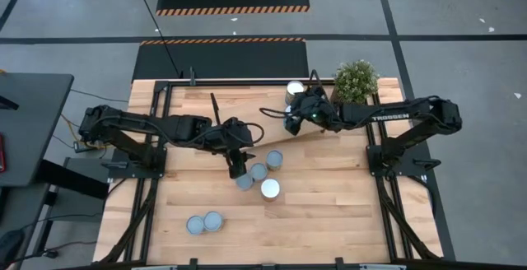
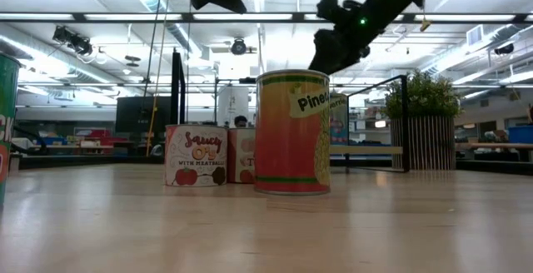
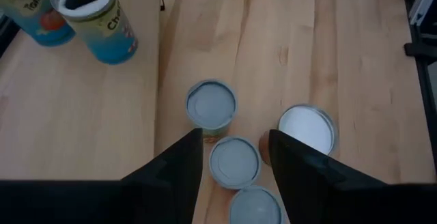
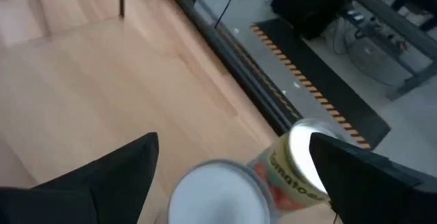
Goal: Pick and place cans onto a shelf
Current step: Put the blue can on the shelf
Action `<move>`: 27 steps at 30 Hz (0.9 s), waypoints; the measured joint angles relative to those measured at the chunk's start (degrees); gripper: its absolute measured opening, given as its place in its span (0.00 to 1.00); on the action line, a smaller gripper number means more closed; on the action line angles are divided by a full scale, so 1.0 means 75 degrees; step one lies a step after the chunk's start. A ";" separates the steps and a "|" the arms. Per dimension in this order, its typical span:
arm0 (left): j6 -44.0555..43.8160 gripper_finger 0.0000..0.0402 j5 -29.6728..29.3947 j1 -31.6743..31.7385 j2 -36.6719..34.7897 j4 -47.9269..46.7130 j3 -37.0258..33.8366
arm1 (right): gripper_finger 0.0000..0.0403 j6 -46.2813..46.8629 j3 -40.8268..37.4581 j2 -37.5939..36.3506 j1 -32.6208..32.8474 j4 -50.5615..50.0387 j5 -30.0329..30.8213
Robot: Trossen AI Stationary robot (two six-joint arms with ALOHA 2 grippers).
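Hovering above a cluster of four cans (image 1: 258, 171) on the counter (image 1: 329, 212), left gripper (image 3: 235, 152) partly open over a silvery-topped can (image 3: 234, 161), right gripper (image 1: 293, 122) open around a white-topped can (image 4: 217, 193) on the shelf (image 1: 247, 115), tomato can (image 1: 295, 90) beside it, two cans (image 1: 204, 223) near the counter's front.

I see cans (image 3: 212, 104) with dull silvery metal tops and glossy printed labels, on a smooth, pale wooden tabletop (image 1: 329, 212) with matt finish.
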 joint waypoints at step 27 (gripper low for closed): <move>-0.1262 0.43 -0.0507 -0.0026 -0.1912 -0.2251 0.0000 | 0.96 -0.1054 0.2023 0.1927 -0.0582 -0.2944 0.0937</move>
